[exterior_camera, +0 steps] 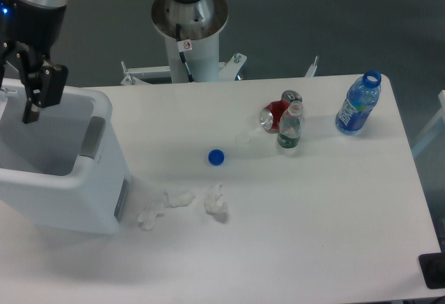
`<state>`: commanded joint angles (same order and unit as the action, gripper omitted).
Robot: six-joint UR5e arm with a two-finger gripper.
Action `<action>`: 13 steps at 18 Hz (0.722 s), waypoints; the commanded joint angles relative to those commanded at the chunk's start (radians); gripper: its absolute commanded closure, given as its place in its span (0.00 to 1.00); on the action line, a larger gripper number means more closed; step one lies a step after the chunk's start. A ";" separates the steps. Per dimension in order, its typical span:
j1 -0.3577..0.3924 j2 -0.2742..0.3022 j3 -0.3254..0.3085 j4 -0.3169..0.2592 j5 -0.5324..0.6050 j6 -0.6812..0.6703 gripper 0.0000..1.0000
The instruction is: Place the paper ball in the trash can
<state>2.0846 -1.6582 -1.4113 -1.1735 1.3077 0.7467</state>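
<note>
Gripper [17, 106] hangs over trash can [52, 179] (rim close below).

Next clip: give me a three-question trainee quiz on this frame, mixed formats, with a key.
1. True or false: the tool is above the trash can.
2. Multiple choice: the blue bottle cap lies
A. inside the trash can
B. alone on the table, left of the green-label bottle
C. screwed on the blue bottle
3. Fill in: the red can lies on its ____.

Key: 1 true. 2 B. 3 side. Note: three white paper scraps lie beside the trash can; whether the tool holds anything cannot be told.
</note>
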 joint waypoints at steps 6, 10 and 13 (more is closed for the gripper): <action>0.164 -0.038 0.029 -0.005 0.030 0.088 0.00; 0.265 -0.089 0.020 -0.018 0.039 0.216 0.00; 0.296 -0.139 0.017 -0.077 0.134 0.351 0.00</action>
<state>2.3807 -1.7976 -1.3944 -1.2500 1.4415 1.0979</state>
